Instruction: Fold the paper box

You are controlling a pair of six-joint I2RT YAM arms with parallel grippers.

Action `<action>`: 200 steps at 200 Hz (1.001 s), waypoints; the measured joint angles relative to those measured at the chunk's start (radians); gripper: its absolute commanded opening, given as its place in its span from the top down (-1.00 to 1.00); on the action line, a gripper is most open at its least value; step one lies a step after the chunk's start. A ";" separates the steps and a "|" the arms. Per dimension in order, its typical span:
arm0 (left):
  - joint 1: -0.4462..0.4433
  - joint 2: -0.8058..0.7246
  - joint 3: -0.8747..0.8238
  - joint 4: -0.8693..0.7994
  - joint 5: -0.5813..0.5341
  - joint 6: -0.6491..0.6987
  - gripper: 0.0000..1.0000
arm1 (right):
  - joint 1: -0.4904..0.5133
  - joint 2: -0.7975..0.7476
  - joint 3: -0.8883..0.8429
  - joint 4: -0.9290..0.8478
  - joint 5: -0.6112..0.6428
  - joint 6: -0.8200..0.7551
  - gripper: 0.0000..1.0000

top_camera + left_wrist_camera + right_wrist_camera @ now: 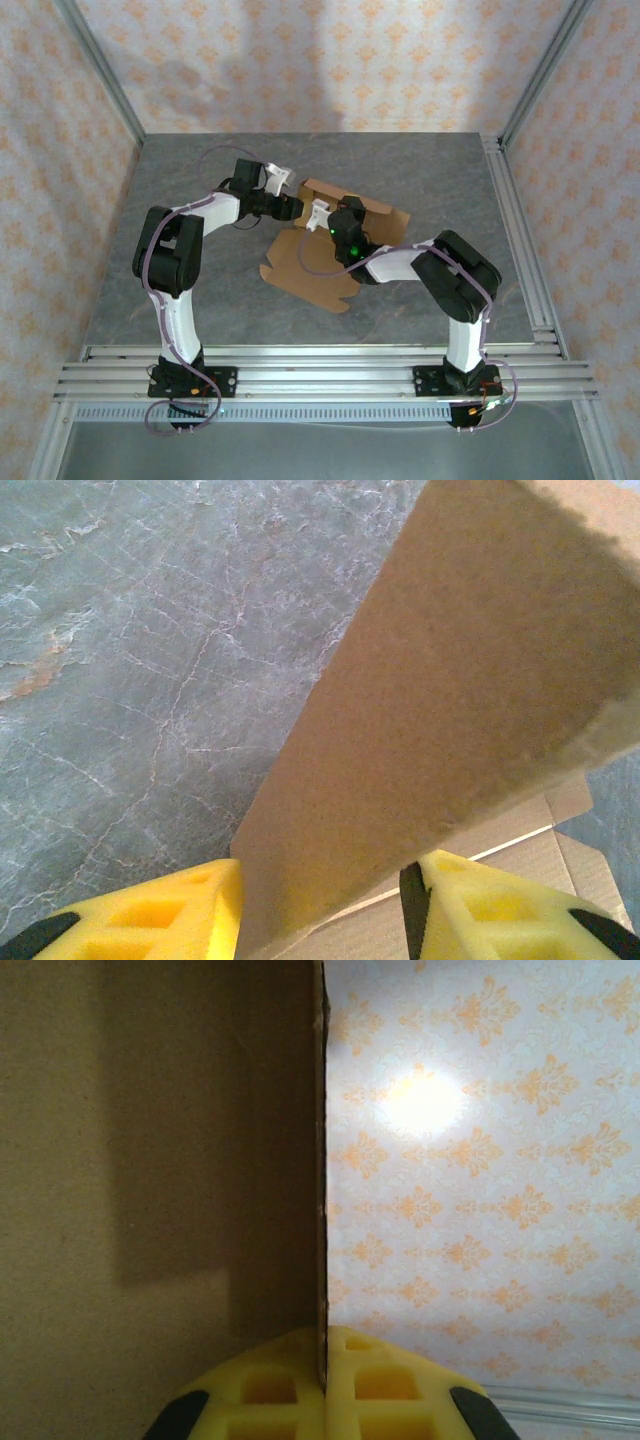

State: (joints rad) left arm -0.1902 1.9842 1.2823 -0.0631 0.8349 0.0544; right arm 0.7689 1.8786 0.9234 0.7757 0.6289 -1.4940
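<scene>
Grey marbled tabletop (200, 180). Tan box (310, 265) near its middle, between both arms: lower part flat on tabletop, far part raised.

Left arm (175, 260) reaches in from left. Right arm (450, 275) reaches in from right.

Left claw (320, 880): yellow fingers (170, 910) apart, astride upright box flap (440, 680). Flap stands in gap between them, with room to spare. They do not pinch it yet.

Right claw (325, 1345): fingers together, clamped on thin edge of box panel (150, 1160), seen edge-on, wallpaper behind.
</scene>
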 measured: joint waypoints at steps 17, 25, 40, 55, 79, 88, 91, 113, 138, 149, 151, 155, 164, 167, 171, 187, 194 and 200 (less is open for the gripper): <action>0.000 0.004 0.008 -0.005 0.000 0.000 0.08 | 0.000 -0.002 0.009 -0.023 0.000 0.016 1.00; 0.000 0.005 0.011 -0.011 0.000 0.000 0.08 | 0.000 -0.004 0.011 -0.034 0.000 0.026 1.00; 0.000 0.009 0.015 -0.017 0.000 0.000 0.08 | 0.001 -0.011 0.013 -0.053 0.000 0.040 1.00; 0.000 0.015 0.019 -0.021 0.000 0.000 0.08 | 0.003 -0.018 0.017 -0.073 -0.004 0.048 1.00; 0.000 0.021 0.021 -0.027 0.000 0.001 0.08 | 0.008 -0.019 0.027 -0.094 -0.007 0.059 1.00; 0.000 0.023 0.026 -0.038 -0.001 0.002 0.08 | 0.010 -0.020 0.029 -0.100 -0.007 0.061 1.00; 0.000 0.024 0.028 -0.041 -0.001 0.003 0.09 | 0.011 -0.020 0.029 -0.101 -0.008 0.062 1.00; -0.010 0.024 0.039 -0.058 -0.005 0.008 0.12 | 0.018 -0.021 0.039 -0.116 -0.008 0.062 1.00; -0.015 0.026 0.045 -0.061 -0.016 0.019 0.35 | 0.024 -0.021 0.041 -0.119 -0.001 0.058 1.00; -0.013 0.026 0.045 -0.061 -0.025 0.023 0.38 | 0.024 -0.021 0.041 -0.118 0.001 0.056 1.00; -0.013 0.026 0.045 -0.061 -0.026 0.024 0.39 | 0.024 -0.021 0.041 -0.117 0.002 0.054 1.00; -0.013 0.026 0.045 -0.061 -0.029 0.024 0.48 | 0.024 -0.021 0.041 -0.117 0.002 0.054 1.00; -0.013 0.026 0.045 -0.061 -0.033 0.029 0.52 | 0.025 -0.021 0.041 -0.117 0.006 0.050 1.00; -0.013 0.026 0.045 -0.061 -0.035 0.026 0.53 | 0.025 -0.021 0.041 -0.117 0.008 0.050 1.00; -0.013 0.026 0.045 -0.061 -0.035 0.029 0.53 | 0.025 -0.021 0.042 -0.117 0.009 0.048 1.00; -0.013 0.026 0.045 -0.061 -0.039 0.030 0.56 | 0.025 -0.021 0.042 -0.117 0.013 0.043 1.00; -0.013 0.026 0.045 -0.061 -0.039 0.030 0.59 | 0.025 -0.021 0.042 -0.117 0.016 0.043 1.00; -0.013 0.026 0.045 -0.061 -0.039 0.030 0.64 | 0.026 -0.021 0.042 -0.117 0.018 0.043 1.00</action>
State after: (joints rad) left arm -0.2031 2.0106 1.3270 -0.1246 0.7959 0.0841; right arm 0.7944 1.8580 0.9653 0.6590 0.6464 -1.4509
